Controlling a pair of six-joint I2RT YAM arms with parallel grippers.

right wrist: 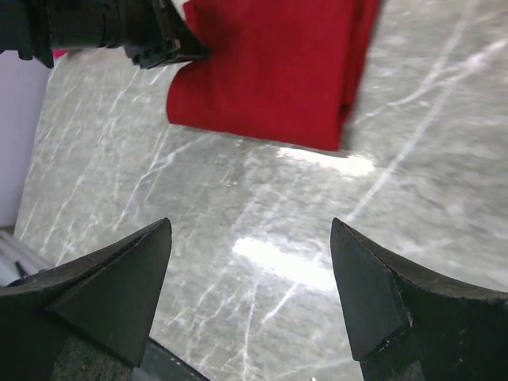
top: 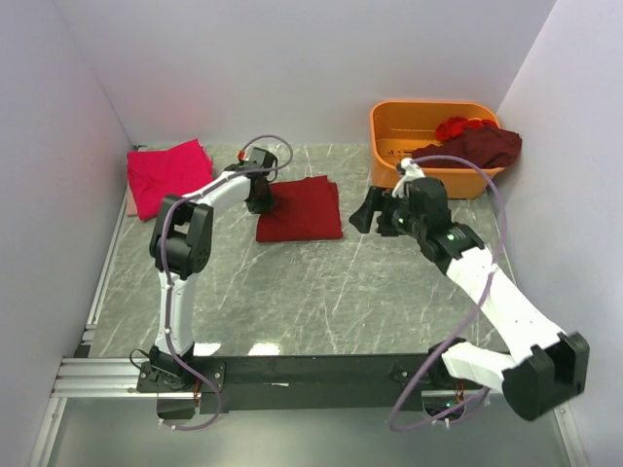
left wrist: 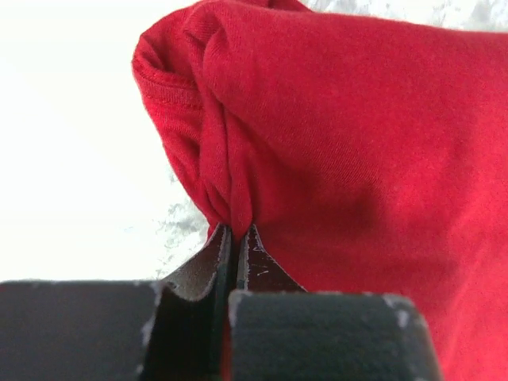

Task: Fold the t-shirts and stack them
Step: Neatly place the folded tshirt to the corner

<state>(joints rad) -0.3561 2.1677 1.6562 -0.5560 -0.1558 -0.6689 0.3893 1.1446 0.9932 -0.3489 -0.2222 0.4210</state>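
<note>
A folded crimson t-shirt (top: pixel 302 208) lies flat on the table's middle back. My left gripper (top: pixel 261 191) is shut on its left edge; in the left wrist view the fingertips (left wrist: pixel 236 232) pinch a bunched fold of the red cloth (left wrist: pixel 357 143). A folded pink-magenta t-shirt (top: pixel 167 173) lies at the back left. My right gripper (top: pixel 365 214) is open and empty, hovering just right of the crimson shirt, which shows in the right wrist view (right wrist: pixel 270 71). A dark maroon t-shirt (top: pixel 477 148) and a red one (top: pixel 458 125) hang in the orange basket (top: pixel 389 146).
The orange basket stands at the back right against the wall. White walls close the left, back and right sides. A metal rail (top: pixel 107 282) runs along the table's left edge. Grey marble tabletop (top: pixel 321 292) lies in front of the shirts.
</note>
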